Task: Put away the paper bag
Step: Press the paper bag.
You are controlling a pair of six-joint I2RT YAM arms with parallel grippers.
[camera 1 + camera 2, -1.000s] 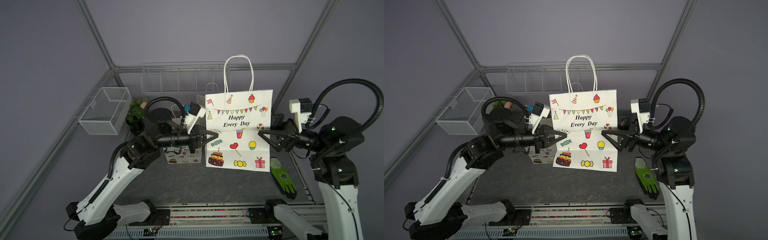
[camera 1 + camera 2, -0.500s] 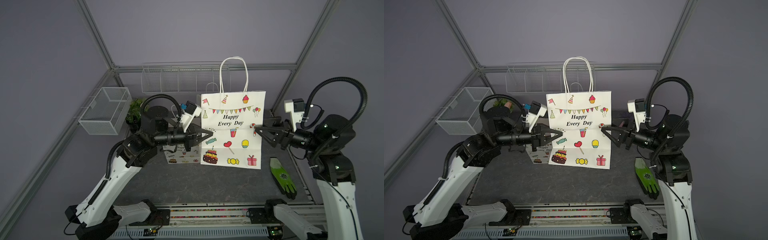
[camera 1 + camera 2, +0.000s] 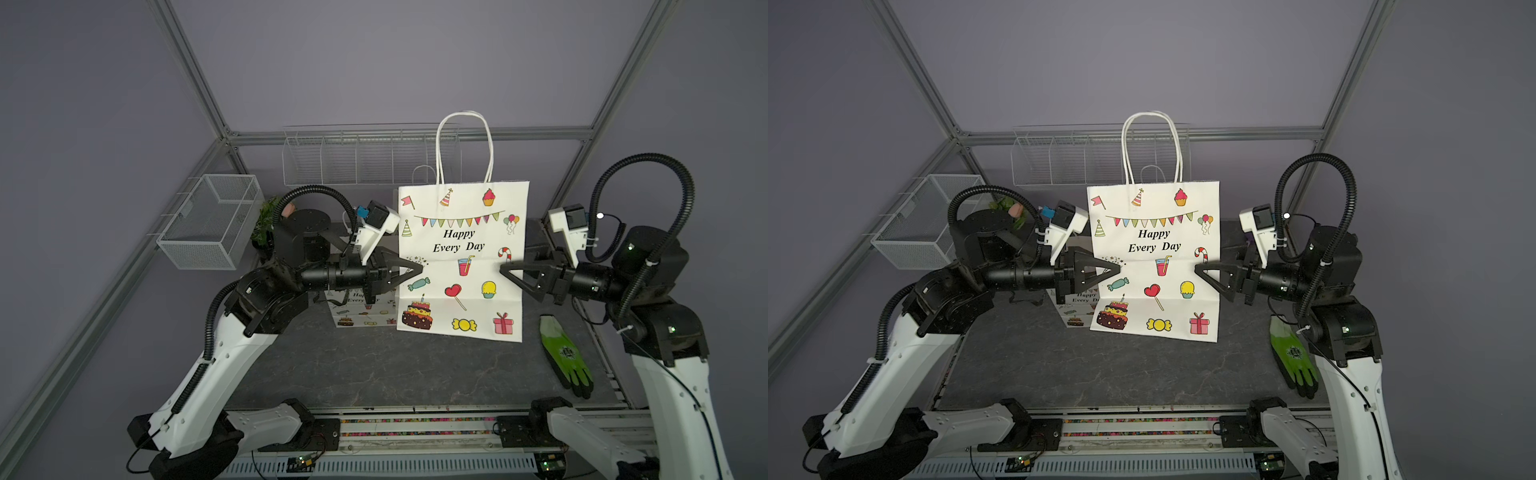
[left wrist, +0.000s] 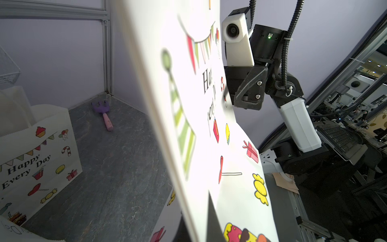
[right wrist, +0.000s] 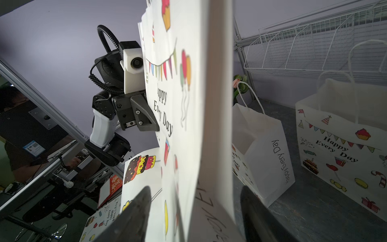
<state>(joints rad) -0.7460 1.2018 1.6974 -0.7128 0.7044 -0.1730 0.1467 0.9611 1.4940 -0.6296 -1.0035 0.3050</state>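
The paper bag (image 3: 461, 257) (image 3: 1154, 257) is white, printed "Happy Every Day", folded flat and upright over the middle of the table. My left gripper (image 3: 419, 269) (image 3: 1118, 269) is shut on its left edge; the left wrist view has the bag (image 4: 209, 125) pinched at that gripper (image 4: 199, 222). My right gripper (image 3: 503, 268) (image 3: 1199, 268) reaches in over the right edge. In the right wrist view its fingers (image 5: 142, 203) stand apart, one on each side of the bag's edge (image 5: 217, 125), so the right gripper (image 5: 195, 209) is open.
Two more printed bags (image 5: 261, 150) (image 5: 339, 146) stand behind, one partly seen in a top view (image 3: 361, 307). A green glove (image 3: 565, 357) lies at the right. A wire basket (image 3: 212, 220) hangs on the left. A wire rack (image 3: 357, 158) lines the back. A purple toy rake (image 4: 103, 113) lies in the far corner.
The bag and both grippers have shifted a little to the left. The right gripper's jaws have narrowed somewhat.
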